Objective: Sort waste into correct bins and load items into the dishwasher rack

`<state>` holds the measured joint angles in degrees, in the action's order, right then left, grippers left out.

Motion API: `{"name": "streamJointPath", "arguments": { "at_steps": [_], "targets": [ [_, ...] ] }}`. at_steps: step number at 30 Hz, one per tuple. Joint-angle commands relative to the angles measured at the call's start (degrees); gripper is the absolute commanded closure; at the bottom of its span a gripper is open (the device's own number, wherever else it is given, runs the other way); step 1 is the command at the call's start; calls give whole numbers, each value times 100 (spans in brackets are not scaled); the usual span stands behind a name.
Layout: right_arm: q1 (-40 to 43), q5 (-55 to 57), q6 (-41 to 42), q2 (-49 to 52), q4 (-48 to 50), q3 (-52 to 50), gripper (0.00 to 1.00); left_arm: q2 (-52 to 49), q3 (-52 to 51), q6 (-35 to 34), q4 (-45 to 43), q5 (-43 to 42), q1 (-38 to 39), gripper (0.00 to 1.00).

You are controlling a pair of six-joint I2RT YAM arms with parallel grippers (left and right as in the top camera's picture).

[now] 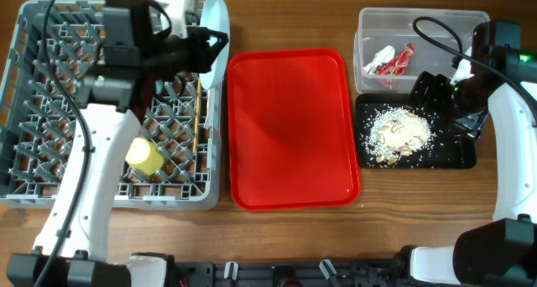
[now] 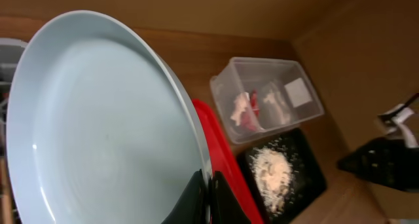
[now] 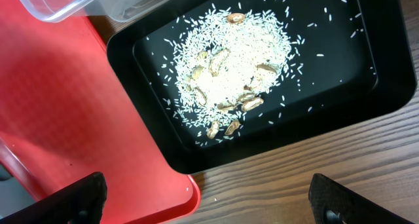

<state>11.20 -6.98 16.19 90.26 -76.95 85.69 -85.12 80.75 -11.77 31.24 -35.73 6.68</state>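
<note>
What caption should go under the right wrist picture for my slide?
Rice crumbs heaped in the black tray beside the red tray, the right claw open above.

Pale plate (image 2: 98,132), red tray (image 1: 289,127), black tray (image 3: 386,73) speckled with white rice (image 3: 236,67), grey rack (image 1: 33,111), yellow cup (image 1: 145,155).

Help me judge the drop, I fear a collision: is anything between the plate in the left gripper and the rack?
Nothing visible. The left gripper holds the plate on edge at the rack's far right corner; the chopsticks and yellow cup lie nearer the front. The arm hides some pegs.
</note>
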Motion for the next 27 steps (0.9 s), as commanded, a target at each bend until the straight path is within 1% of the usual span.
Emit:
{"name": "streamJointPath", "arguments": {
  "at_steps": [1,3,11,13,14,15,16,17,18,22,24,25,26,27],
  "targets": [
    [2,13,-96,-122,-9,9,0,-317,92,-116,-20,-1193,-391,96],
    [2,13,-98,-122,-9,7,0,-485,90,-116,-17,-1357,-538,96],
    [2,13,-98,-122,-9,9,0,-1161,90,-111,-15,-1325,-927,96],
    [2,13,-98,-122,-9,9,0,-1325,90,-111,37,-911,-1073,78],
    [2,13,-98,-122,-9,7,0,-1370,90,-111,122,-575,-1147,65],
    [2,13,-98,-122,-9,7,0,-1381,90,-109,201,-326,-1211,45],
    [2,13,-98,-122,-9,9,0,-1381,92,-101,269,-179,-1281,27],
    [2,13,-98,-122,-9,7,0,-1377,92,-87,289,-192,-1329,5],
    [2,-11,-98,-122,-7,9,0,-1351,92,-87,310,-192,-1375,0],
    [2,-83,-140,-122,-2,7,0,-1005,92,-66,328,-188,-1421,0],
    [0,-691,-686,-122,83,7,0,-772,92,-68,463,-11,-1401,0],
    [-22,-970,-822,-122,184,9,0,-693,92,-70,595,264,-1377,0],
    [-76,-1187,-872,-122,354,9,0,-610,92,-74,852,844,-1309,0],
    [-184,-1263,-850,-122,608,9,0,-570,92,-219,1222,1753,-1191,0]
  ]
}}
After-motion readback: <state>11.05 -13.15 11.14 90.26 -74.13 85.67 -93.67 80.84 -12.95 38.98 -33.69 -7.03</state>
